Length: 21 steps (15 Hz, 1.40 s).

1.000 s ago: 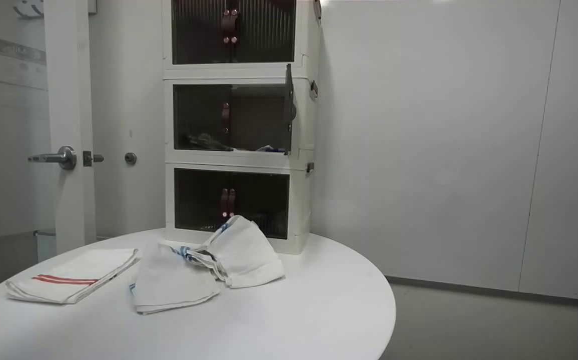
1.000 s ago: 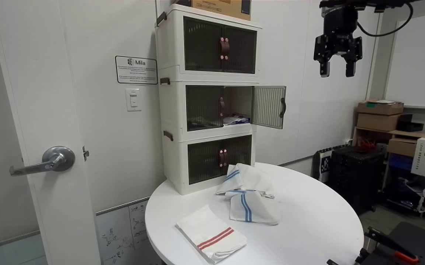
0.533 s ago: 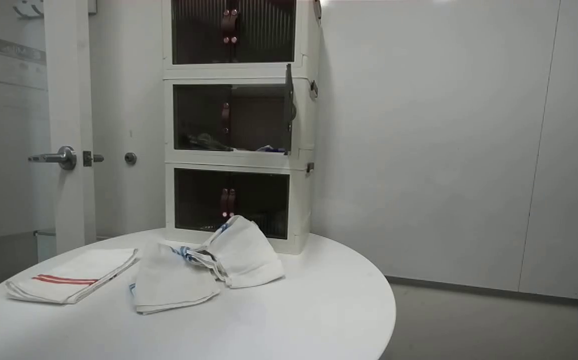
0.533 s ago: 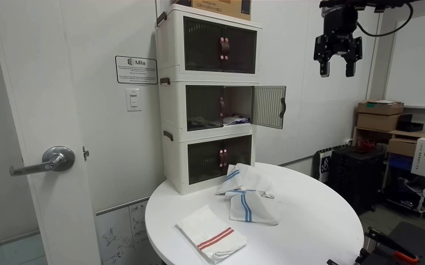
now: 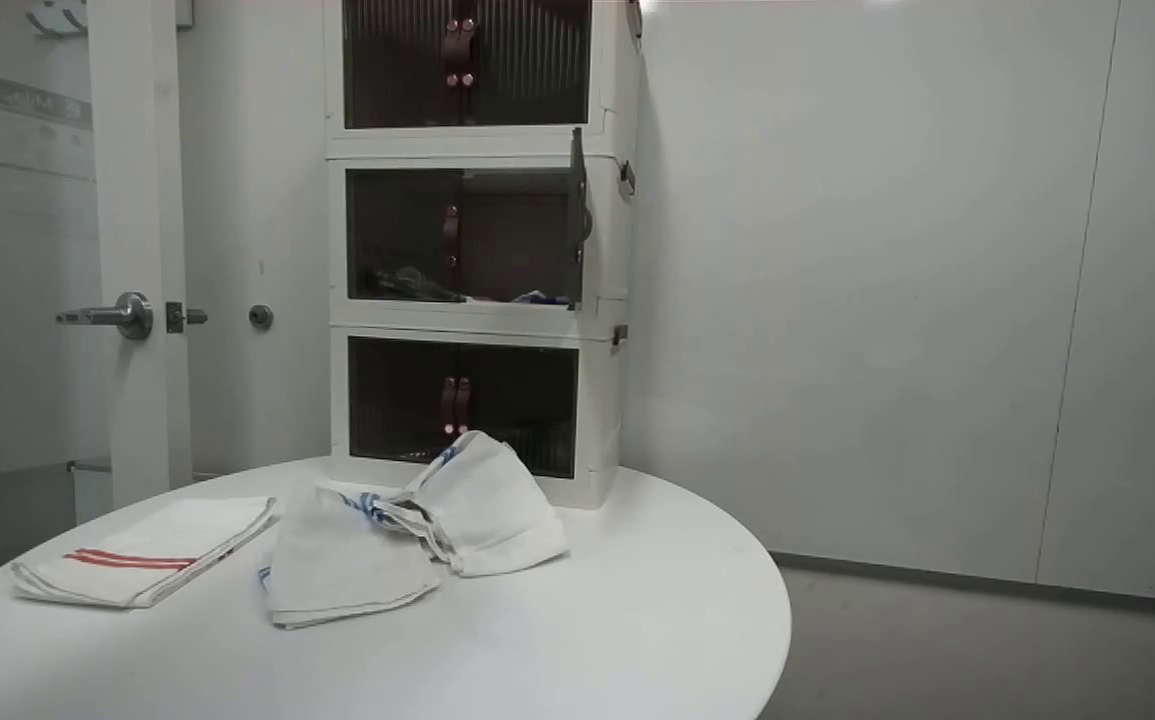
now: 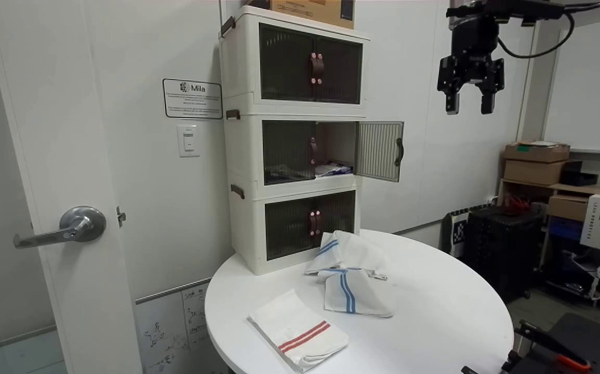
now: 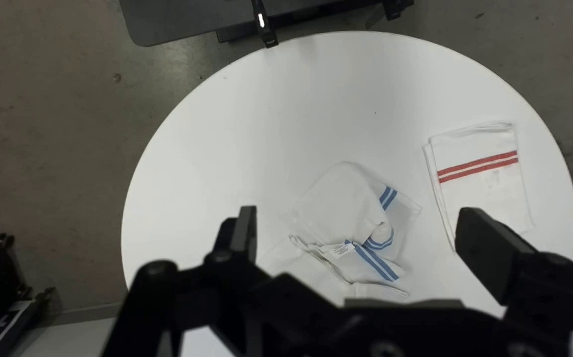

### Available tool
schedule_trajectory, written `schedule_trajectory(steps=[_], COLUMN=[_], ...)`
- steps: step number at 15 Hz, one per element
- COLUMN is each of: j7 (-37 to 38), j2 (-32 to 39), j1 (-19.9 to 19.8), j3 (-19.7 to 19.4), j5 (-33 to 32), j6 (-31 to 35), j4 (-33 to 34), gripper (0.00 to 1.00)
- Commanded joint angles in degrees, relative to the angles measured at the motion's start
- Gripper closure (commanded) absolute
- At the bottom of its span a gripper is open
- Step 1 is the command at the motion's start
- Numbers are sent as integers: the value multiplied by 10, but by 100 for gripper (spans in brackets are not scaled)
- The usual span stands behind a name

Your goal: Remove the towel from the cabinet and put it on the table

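A white cabinet (image 6: 240,150) of stacked compartments stands on the round white table (image 6: 435,322). Its middle compartment has the right door (image 6: 380,150) swung open. A white and blue-purple item (image 6: 333,169), perhaps cloth, lies inside; it shows faintly in an exterior view (image 5: 537,298). A crumpled white towel with blue stripes (image 6: 359,293) lies on the table before the cabinet, also in the wrist view (image 7: 341,203). A folded white towel with red stripes (image 6: 289,317) lies beside it. My gripper (image 6: 469,106) is open and empty, high above the table, right of the open door.
The open door sticks out from the cabinet toward the gripper's side. A cardboard box (image 6: 312,11) sits on top of the cabinet. A glass door with a lever handle (image 6: 61,231) stands left. A black case (image 6: 502,249) and shelves (image 6: 564,189) stand behind on the right.
In an exterior view my gripper has shifted slightly left and down during the last half second, still open. The towels, cabinet and its door have not moved.
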Motion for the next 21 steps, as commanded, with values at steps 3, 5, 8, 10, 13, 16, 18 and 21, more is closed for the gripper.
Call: schedule_trajectory(steps=[3,5,8,10,13,16,18,21], j7=[-35,-34,-44,-42,-49,-62,-66,-63], j2=[29,48,82,108,154,198,223,271], j1=[9,6,10,10,14,21,23,24], j3=[-10,-10,-14,-15,-20,-24,-22,-17], j5=[-19,-30,-35,-27,-9,18,27,19], j6=[114,171,249,292,329,331,328,319], j4=[-14,-15,-12,-2,27,69,97,144], gripper=[0,0,0,0,0,0,0,0])
